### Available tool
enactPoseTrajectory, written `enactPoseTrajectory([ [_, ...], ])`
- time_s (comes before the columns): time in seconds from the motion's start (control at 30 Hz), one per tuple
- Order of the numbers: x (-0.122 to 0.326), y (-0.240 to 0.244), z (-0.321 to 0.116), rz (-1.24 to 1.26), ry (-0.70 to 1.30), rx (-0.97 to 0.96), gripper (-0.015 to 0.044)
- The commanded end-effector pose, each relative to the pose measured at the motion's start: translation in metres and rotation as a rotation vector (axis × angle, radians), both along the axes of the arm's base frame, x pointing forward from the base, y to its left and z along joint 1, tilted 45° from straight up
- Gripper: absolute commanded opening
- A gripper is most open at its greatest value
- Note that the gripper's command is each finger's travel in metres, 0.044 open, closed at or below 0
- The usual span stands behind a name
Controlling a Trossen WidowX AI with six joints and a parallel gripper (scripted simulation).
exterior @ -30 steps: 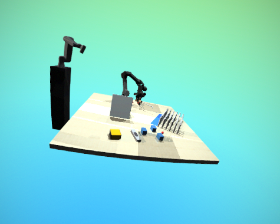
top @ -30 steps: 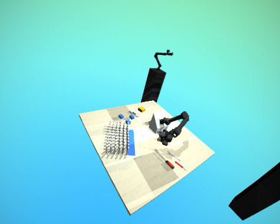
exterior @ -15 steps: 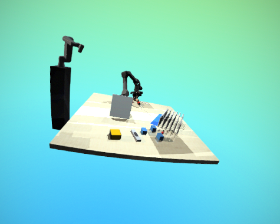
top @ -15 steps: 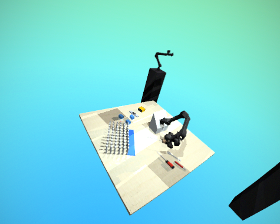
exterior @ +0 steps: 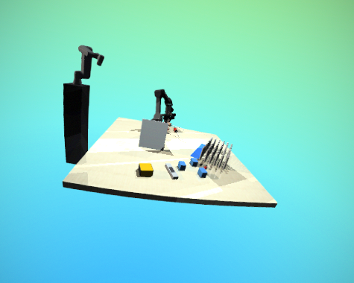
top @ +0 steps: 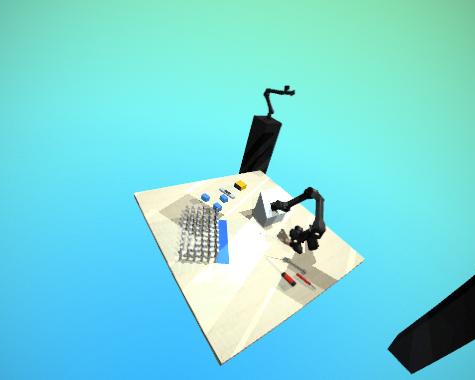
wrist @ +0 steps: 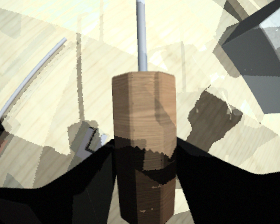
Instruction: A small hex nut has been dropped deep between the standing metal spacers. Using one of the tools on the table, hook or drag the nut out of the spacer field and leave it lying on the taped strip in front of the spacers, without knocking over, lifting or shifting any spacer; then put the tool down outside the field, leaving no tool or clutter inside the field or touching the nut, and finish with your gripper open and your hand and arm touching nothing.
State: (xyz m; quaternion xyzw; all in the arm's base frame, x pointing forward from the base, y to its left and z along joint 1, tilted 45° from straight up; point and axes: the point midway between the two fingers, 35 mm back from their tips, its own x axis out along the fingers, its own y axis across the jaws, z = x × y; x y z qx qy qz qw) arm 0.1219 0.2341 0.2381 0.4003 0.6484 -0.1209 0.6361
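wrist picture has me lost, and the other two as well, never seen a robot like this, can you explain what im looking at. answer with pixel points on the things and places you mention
The machine is a black jointed arm with a two-fingered pincer (top: 291, 242). The wrist picture looks along the pincer from the arm's end: its dark fingers are shut on a tool's wooden handle (wrist: 144, 107), with a thin metal shaft (wrist: 142, 37) running ahead.

The top picture looks down at the whole table; the exterior one views it from another side, beyond a yellow block (top: 240, 185) (exterior: 145, 170).

On the table stand rows of metal spacers (top: 199, 235) (exterior: 216, 154) beside a blue strip (top: 223, 242) (exterior: 197, 151). Small blue blocks, a grey box-like thing (top: 265, 212) (exterior: 153, 135) and red-handled tools lie about. I can't make out the nut.
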Motion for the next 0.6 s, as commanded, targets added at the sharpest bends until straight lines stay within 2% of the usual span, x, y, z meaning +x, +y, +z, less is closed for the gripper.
enactPoseTrajectory([
  [0.0, -0.011, 0.004, 0.01, -0.007, -0.015, 0.008, 0.0],
  [0.57, -0.065, 0.013, 0.046, -0.08, -0.018, 0.076, 0.0],
])
